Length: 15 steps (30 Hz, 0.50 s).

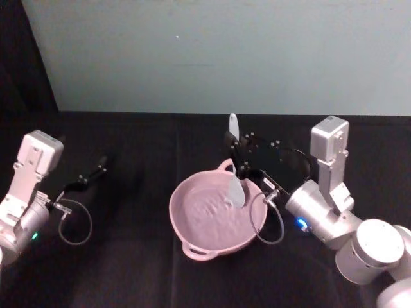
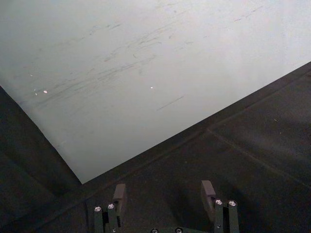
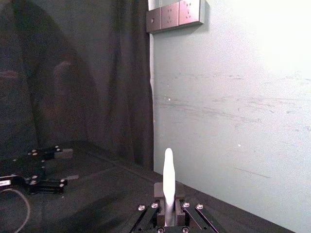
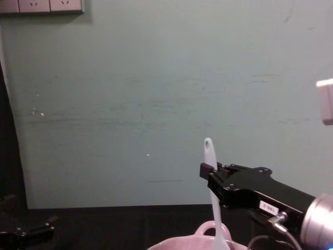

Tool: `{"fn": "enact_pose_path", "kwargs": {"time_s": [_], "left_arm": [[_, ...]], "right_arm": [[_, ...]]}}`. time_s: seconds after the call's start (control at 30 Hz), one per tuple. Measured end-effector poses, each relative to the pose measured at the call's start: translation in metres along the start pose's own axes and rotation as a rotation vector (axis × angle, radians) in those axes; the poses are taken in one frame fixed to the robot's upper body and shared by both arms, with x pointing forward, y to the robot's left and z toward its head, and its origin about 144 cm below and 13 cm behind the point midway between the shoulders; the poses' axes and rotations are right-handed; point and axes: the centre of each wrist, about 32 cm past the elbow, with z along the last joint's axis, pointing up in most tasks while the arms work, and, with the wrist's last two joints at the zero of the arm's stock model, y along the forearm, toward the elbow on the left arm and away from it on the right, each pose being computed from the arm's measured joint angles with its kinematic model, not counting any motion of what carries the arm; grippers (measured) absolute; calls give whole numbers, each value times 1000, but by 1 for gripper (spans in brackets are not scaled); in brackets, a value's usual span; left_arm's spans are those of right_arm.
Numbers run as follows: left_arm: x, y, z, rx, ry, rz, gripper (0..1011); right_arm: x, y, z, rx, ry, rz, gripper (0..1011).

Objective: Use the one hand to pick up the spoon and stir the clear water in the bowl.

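The pale pink bowl sits nearest on the black surface, a little right of centre, with a loop handle on its near rim and another on its far rim. The water in it looks faintly rippled. To the right, a silver wrist with a blue light reaches in toward the bowl's far right rim. There the right pincer is clamped tight around the handle of the white spoon. The spoon stands nearly upright, its flat head down inside the bowl at the far right side. Its holed tip rises above the black fingers.

Well off to the left, apart from the bowl, the left pincer hangs just above the surface. Its fingers are spread wide, with nothing between them.

Behind the surface stands a pale green wall with sockets high up.
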Motion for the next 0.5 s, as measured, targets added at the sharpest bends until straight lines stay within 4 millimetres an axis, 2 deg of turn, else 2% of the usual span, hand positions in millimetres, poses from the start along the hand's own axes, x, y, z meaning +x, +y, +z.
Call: {"fn": "enact_pose_path", "kwargs": {"time_s": [0.27,0.5], "left_arm": [[0,0,0,0,0,0,1005],[0,0,0,0,0,0,1005]], "right_arm": [[-16,-14,8,10,20,46,117],[-35,-3,11,33,43,127,117]]}}
